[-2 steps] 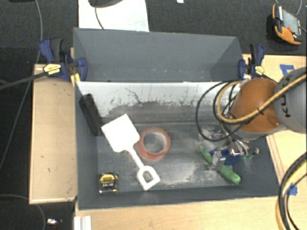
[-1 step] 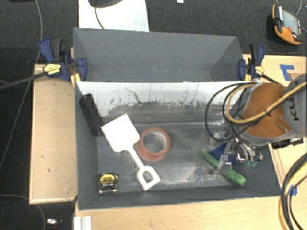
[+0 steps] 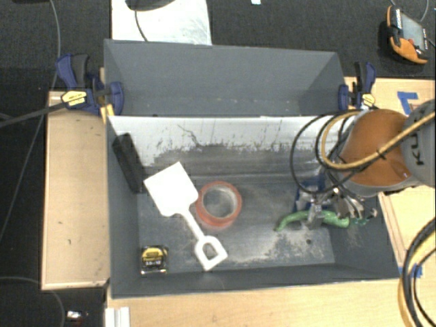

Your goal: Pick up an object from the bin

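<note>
At the right end of the bin (image 3: pixel 225 80), my gripper (image 3: pixel 315 213) hangs low over a bent green strip (image 3: pixel 291 220) lying on the floor near the right wall. Whether my gripper is spread or pinching, I cannot tell. Well to the left lie a red tape roll (image 3: pixel 204 214), a white scoop (image 3: pixel 170 188), a yellow tape measure (image 3: pixel 153 258) and a black block (image 3: pixel 127 162).

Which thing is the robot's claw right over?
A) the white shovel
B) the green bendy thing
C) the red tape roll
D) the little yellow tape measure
B: the claw sits right over the green bendy thing at the right side of the bin.
</note>
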You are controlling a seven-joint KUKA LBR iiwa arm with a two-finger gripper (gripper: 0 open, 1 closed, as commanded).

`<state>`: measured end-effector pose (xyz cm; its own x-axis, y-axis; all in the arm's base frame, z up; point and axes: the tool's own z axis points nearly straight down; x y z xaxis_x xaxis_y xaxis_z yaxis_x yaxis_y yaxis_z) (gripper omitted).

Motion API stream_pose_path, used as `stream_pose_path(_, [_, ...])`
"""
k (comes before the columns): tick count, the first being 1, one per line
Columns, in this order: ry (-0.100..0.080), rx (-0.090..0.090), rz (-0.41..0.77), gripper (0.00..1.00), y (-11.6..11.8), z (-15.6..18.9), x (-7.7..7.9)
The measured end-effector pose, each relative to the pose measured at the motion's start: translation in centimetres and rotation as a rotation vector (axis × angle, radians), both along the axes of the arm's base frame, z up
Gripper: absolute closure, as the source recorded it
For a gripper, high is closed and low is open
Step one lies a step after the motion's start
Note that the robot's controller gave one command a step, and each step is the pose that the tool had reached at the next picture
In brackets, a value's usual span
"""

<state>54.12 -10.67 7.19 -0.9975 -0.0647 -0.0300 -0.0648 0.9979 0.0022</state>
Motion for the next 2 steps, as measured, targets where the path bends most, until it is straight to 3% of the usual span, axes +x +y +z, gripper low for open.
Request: stream_pose_path(2, [0.0, -0.001, 0.03, 1.0, 0.11, 0.41, -0.14])
